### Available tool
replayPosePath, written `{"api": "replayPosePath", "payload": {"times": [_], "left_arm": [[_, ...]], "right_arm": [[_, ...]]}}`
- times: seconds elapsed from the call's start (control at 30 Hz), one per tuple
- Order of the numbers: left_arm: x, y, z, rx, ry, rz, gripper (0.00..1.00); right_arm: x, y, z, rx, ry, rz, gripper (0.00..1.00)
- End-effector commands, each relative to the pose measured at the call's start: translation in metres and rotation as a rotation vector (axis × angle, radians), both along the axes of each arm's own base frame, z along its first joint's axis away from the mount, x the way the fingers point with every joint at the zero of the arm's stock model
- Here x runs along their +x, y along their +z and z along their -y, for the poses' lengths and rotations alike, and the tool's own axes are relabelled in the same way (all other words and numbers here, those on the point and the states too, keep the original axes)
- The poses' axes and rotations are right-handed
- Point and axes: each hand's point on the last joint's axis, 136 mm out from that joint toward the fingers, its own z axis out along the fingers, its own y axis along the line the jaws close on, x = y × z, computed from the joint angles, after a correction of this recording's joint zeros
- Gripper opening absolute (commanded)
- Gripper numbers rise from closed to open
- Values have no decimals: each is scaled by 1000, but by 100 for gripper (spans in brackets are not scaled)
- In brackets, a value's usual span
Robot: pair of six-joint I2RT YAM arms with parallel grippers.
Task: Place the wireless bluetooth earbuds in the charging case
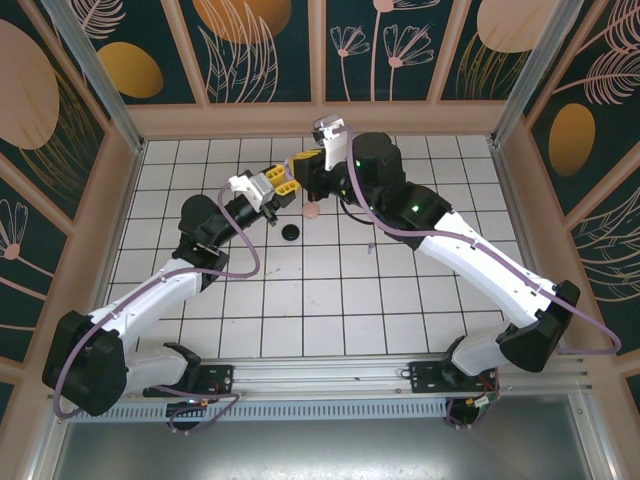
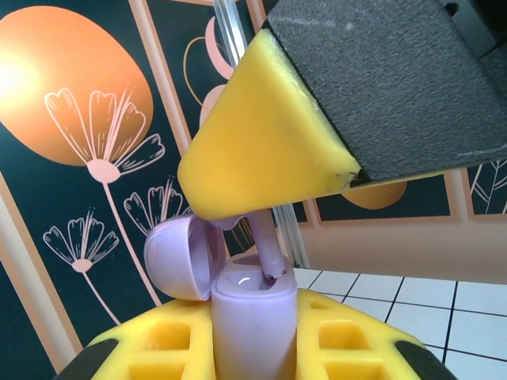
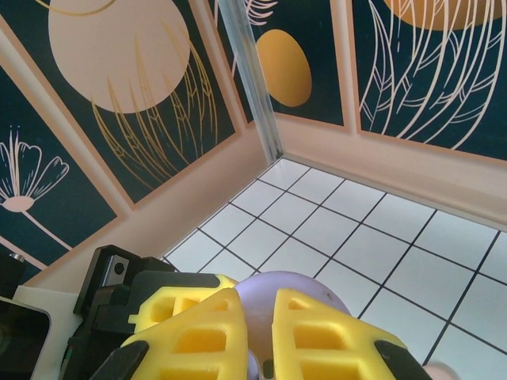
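Note:
The lavender charging case [image 2: 253,332] stands upright with my left gripper [image 2: 255,336] shut on it and its lid [image 2: 178,257] swung open to the left. A lavender earbud [image 2: 266,247] points stem-down into the case's right slot, its tip just inside the opening. Its head is pinched under the yellow finger [image 2: 269,142] of my right gripper, which is shut on it. In the right wrist view my right gripper [image 3: 257,305] is at the open case [image 3: 309,285]. From above, the left gripper [image 1: 278,188] and right gripper [image 1: 300,172] meet above the far middle of the table.
A small black round object [image 1: 291,232] and a pinkish-tan one [image 1: 310,211] lie on the white grid table just near of the grippers. A tiny item [image 1: 370,250] lies further right. The patterned back wall [image 1: 320,60] is close behind.

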Motion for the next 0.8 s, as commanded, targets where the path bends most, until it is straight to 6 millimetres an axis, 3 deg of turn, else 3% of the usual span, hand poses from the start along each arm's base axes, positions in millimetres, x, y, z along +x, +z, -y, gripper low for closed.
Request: {"api": "replayPosePath", "payload": {"times": [0.0, 0.33, 0.57, 0.67, 0.77], "left_arm": [[-17, 35, -2, -53, -34, 82, 0], [-16, 38, -2, -58, -33, 82, 0], [-15, 41, -2, -68, -29, 78, 0], [-14, 38, -1, -67, -36, 64, 0], [-12, 35, 0, -65, -37, 51, 0]], "right_arm": [[4, -7, -1, -23, -9, 14, 12], [-25, -29, -18, -90, 159, 2, 10], [-26, -36, -17, -110, 156, -11, 12], [-21, -29, -14, -94, 118, -12, 23], [-14, -6, -7, -47, 56, -2, 46]]}}
